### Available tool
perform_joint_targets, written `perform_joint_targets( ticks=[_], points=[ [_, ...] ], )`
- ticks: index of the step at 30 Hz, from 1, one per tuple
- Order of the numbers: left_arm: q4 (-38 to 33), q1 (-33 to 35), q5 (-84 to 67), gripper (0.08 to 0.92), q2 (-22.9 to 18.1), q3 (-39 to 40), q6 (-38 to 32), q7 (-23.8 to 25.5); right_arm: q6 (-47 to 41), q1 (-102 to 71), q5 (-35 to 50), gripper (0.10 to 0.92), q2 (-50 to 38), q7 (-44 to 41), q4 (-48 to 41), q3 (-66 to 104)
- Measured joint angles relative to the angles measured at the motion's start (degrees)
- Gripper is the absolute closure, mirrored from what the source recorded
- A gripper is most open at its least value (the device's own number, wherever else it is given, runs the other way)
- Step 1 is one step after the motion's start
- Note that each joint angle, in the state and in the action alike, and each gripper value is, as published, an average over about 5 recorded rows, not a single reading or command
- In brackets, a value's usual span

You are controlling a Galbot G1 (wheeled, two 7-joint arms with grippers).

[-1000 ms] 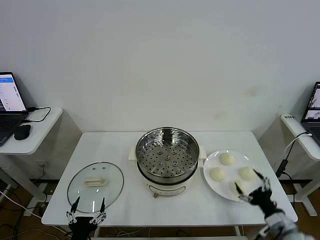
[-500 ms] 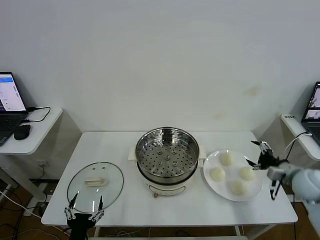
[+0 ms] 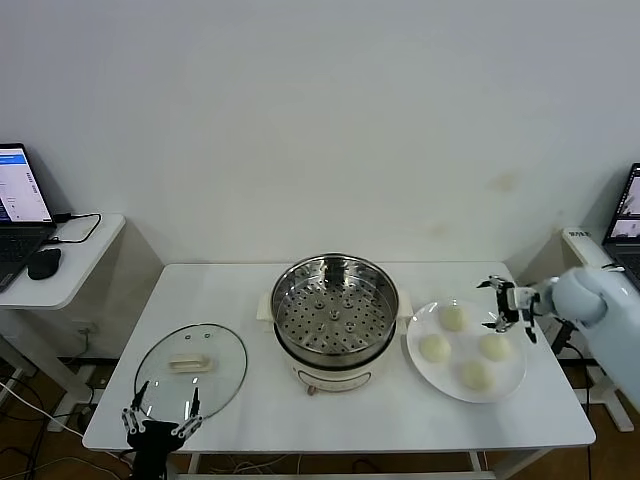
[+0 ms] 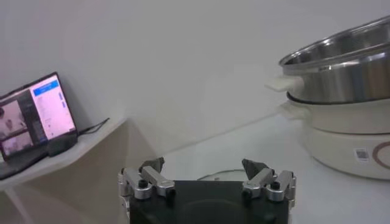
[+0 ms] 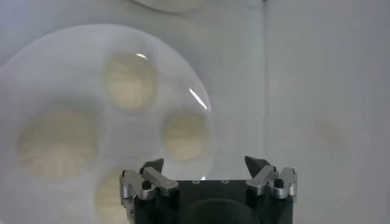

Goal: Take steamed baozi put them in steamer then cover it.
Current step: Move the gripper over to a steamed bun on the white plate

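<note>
Right gripper hovers open above the plate of four buns; left gripper waits open beside the lid.

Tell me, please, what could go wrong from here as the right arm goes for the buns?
The four steamed baozi sit close together on the white plate, so the open right gripper could nudge a neighbour while closing on one. The steamer stands right beside the plate; a low carry might clip its rim.
</note>
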Motion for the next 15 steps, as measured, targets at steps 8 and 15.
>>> perform_joint_targets(
  ticks=[8,15],
  points=[
    [-0.03,0.15,0.20,0.177,0.17,-1.07,0.04,0.23,0.17,4.76,-1.03,0.203,5.28,-1.25,-7.58,-5.59],
    [-0.01,0.33,0.30,0.177,-0.08,-1.44,-0.06,0.20,0.03,6.31,-2.38,0.203,8.50,-0.99,-12.06,-7.52]
  ],
)
